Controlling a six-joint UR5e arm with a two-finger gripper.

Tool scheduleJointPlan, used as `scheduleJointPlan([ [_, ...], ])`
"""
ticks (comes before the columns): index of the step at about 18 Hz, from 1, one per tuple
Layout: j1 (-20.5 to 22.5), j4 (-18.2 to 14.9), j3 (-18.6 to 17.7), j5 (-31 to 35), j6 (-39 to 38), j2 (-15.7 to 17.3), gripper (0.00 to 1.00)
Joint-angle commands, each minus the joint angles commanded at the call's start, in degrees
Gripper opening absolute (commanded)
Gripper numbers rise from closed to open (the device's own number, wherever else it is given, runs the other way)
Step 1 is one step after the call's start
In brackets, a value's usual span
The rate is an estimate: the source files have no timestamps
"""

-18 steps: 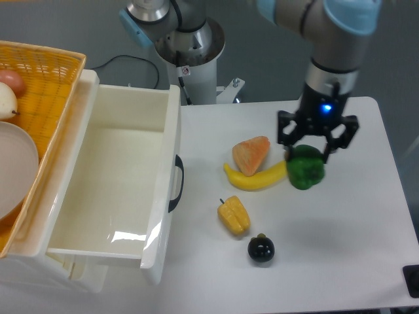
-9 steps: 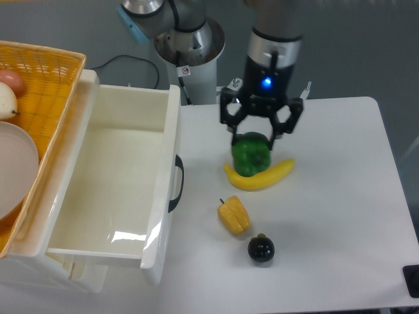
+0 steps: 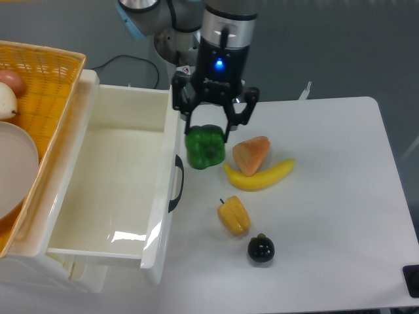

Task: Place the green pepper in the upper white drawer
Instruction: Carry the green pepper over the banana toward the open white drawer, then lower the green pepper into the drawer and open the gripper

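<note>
End effector (image 3: 208,134) is clamped around the top of the green pepper (image 3: 205,148), carrying it just off the front right edge of the upper white drawer (image 3: 118,190), near the black handle (image 3: 177,184). Banana (image 3: 260,176) and yellow pepper (image 3: 234,216) sit on the surface (image 3: 327,216)

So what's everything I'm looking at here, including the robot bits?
green pepper: one, dark green, held in the gripper beside the drawer's front edge
upper white drawer: one, white with black handle, pulled open, left
basket: one, orange woven, far left, holding a white bowl and pale fruit
banana: one, yellow, table centre
orange wedge: one, orange, resting against the banana
yellow pepper: one, yellow-orange, below the banana
dark round fruit: one, near black, below the yellow pepper
table: one, white
gripper: one, black, on a grey arm, blue light lit
</note>
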Motion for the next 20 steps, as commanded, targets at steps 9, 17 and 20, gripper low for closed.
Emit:
scheduleJointPlan([
  [9,-6.95,0.18,0.18,-0.09,-0.61,-2.11,0.29],
  [17,-10.99,0.26,0.26,0.88,-2.46,-5.45,0.30],
  [20,-11.70,0.35,0.26,1.40,-2.37,-6.42,0.30],
])
